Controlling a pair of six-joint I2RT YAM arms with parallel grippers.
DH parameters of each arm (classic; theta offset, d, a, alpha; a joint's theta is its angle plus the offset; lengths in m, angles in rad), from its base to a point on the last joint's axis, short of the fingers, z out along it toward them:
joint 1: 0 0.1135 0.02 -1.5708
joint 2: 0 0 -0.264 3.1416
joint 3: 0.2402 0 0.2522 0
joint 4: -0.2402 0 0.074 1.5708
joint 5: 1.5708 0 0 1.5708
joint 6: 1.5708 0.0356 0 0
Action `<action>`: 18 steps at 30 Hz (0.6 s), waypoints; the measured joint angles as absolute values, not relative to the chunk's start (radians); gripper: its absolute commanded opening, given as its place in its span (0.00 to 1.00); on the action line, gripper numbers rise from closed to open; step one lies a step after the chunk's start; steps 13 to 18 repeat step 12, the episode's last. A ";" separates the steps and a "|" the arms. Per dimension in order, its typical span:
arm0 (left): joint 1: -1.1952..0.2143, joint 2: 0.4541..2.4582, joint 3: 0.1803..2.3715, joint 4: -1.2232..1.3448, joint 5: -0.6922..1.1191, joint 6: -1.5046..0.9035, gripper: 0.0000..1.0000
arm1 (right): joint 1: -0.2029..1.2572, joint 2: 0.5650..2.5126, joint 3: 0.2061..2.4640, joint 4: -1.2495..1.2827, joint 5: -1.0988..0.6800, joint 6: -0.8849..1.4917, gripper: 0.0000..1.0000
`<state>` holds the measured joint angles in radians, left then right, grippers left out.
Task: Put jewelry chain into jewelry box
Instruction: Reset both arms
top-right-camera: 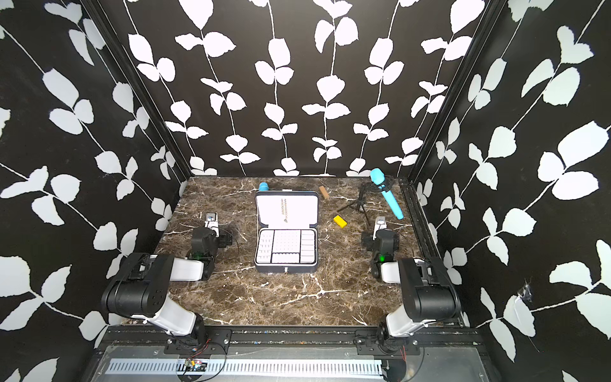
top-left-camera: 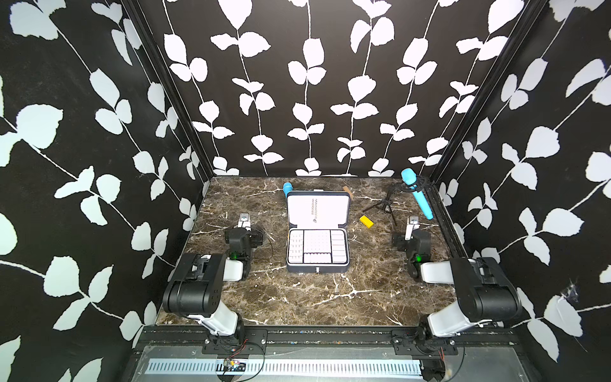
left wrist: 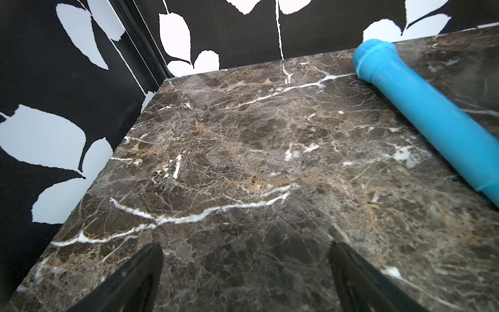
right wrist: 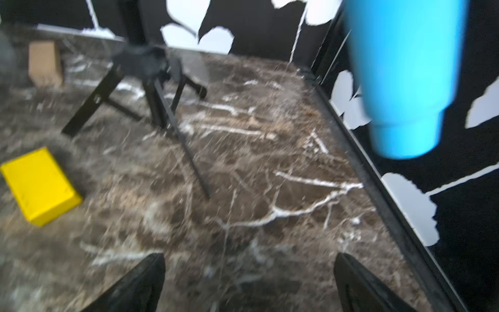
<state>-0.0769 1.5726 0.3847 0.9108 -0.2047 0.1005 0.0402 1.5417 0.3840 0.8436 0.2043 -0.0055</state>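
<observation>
My left gripper hangs spread wide over the bare marble table with nothing in it, and my right gripper is splayed just as wide and just as empty. Neither wrist view catches what I'm after. In both top views the jewelry box stands open between my two arms with its lid leaned back. The jewelry chain lies on the lid's white lining, not in the compartmented tray in front of it. Its long axis runs from the far edge of the lid toward me, with the small end piece at the near end, just short of the hinge. From my left gripper it lies inward to the right and slightly farther out. From my right it lies inward to the left, past the yellow block. The left looks a little nearer, so I judge it the arm to go, jaws set across the chain's line.
</observation>
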 measured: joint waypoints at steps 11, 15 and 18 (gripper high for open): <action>-0.077 1.573 0.385 0.921 -0.207 0.100 0.99 | 0.038 1.541 0.385 0.847 0.187 0.001 0.99; -0.077 1.573 0.385 0.921 -0.208 0.100 0.98 | 0.038 1.541 0.385 0.847 0.186 0.001 0.99; -0.077 1.573 0.385 0.921 -0.208 0.100 0.98 | 0.038 1.541 0.385 0.847 0.186 0.001 0.99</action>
